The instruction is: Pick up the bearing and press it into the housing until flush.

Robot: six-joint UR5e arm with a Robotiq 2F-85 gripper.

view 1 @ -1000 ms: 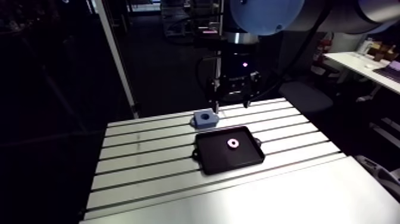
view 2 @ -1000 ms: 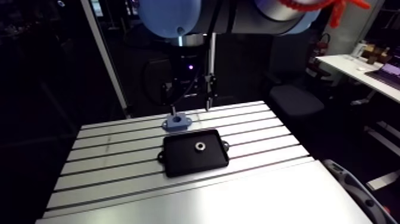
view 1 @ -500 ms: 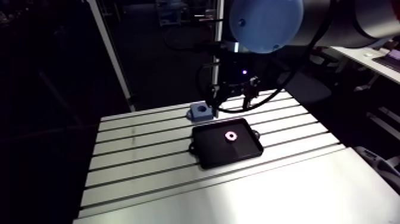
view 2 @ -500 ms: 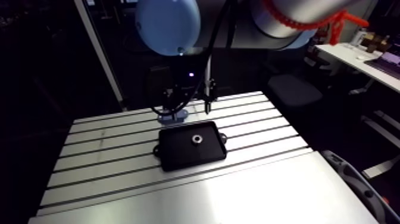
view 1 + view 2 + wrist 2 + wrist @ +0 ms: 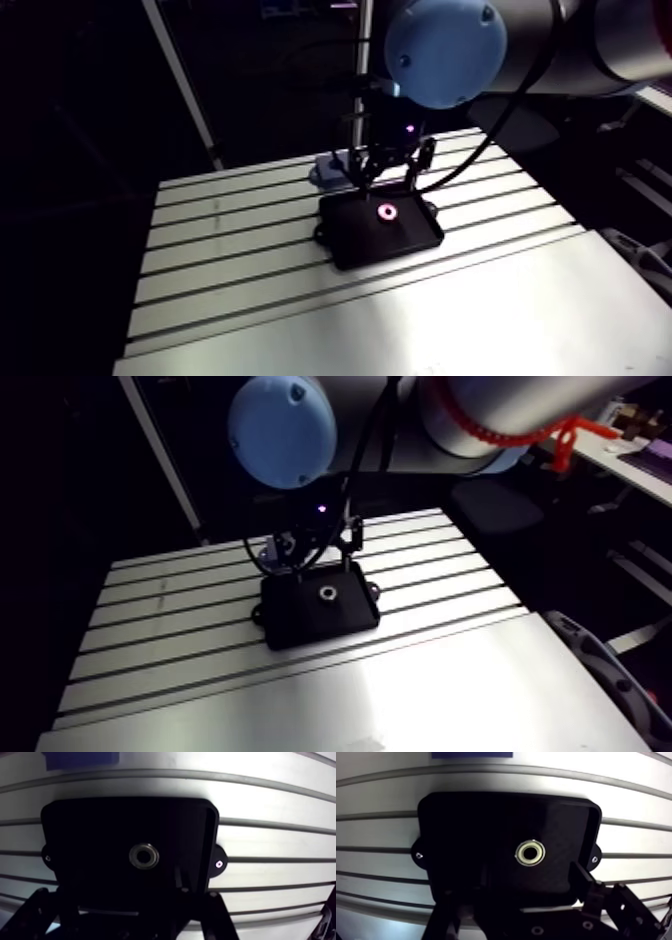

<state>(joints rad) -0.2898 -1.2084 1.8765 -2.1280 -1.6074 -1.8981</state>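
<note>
A small metal ring bearing (image 5: 530, 852) lies flat in a black tray (image 5: 466, 832), near the middle of it. My gripper (image 5: 531, 883) hovers over the tray with its jaws open and nothing between them. The bearing sits just ahead of the gap, and one dark finger (image 5: 581, 879) stands beside it. In the arm view the gripper (image 5: 390, 185) hangs over the tray's rear edge. The blue housing (image 5: 328, 170) stands on the table just behind the tray, partly hidden by the wrist. In the wrist view only an edge of the housing (image 5: 82, 758) shows beyond the tray.
The tray rests on a slotted aluminium table (image 5: 230, 250) whose grooves run across it. Small mounting ears (image 5: 594, 858) stick out from the tray's sides. A smooth plate (image 5: 450, 320) forms the table's front part.
The gripper has moved forward and down from beside the housing to just above the tray and bearing. The arm camera shifted with it. Bearing, tray and housing stay put.
</note>
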